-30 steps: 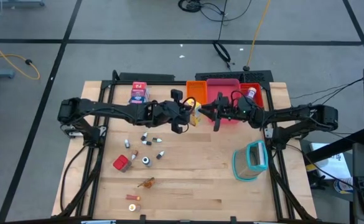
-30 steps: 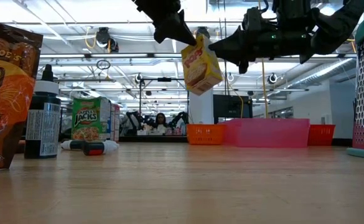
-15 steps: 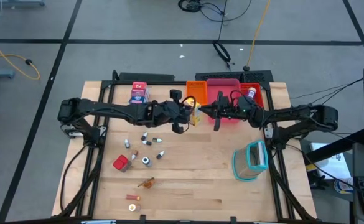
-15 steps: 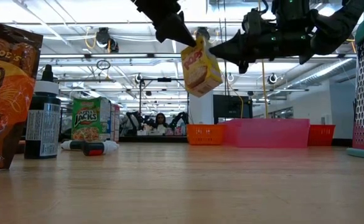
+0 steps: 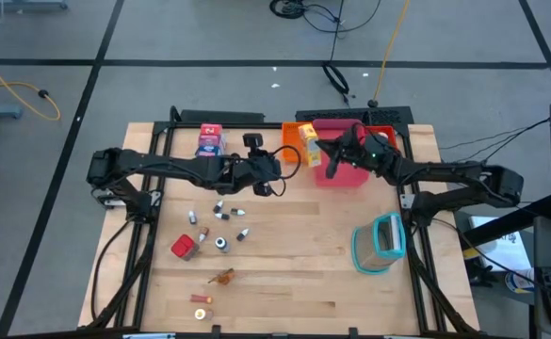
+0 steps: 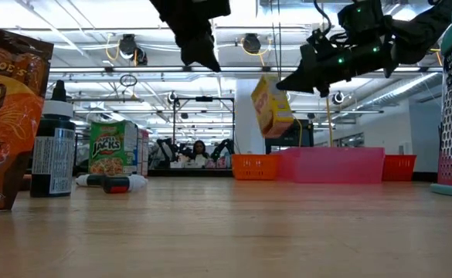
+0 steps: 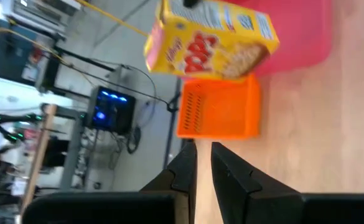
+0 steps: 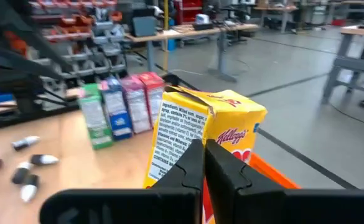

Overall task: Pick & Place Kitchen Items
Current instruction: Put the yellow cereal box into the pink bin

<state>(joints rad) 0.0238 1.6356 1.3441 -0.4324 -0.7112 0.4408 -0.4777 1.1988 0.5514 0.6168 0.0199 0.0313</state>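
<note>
Wooden boards make up the desk (image 5: 284,273), and it sits in a big workshop with a grey floor. Along the far edge of the desk lie three flat trays side by side: an orange tray (image 5: 292,134), a pink tray (image 5: 350,175) and a red tray (image 5: 388,132).

Up in the air, the right end effector (image 5: 318,149) is pinched tight on the top corner of a yellow box (image 5: 307,141). The box hangs tilted over the spot where the orange tray and the pink tray meet. The left end effector (image 5: 269,154) is just beside it with nothing in it, and its fingers (image 7: 188,168) are almost together.

The grip is only on a thin edge, so the box could swing or slip out. If it drops now, it might hit a tray rim and tip onto the desk. The two arms are also very close, so a quick turn could bump them together.

Other items wait on the desk: a red cube (image 5: 183,247) and some little bottles (image 5: 220,209) toward the left side, and more boxes (image 5: 209,139) by the far edge.
</note>
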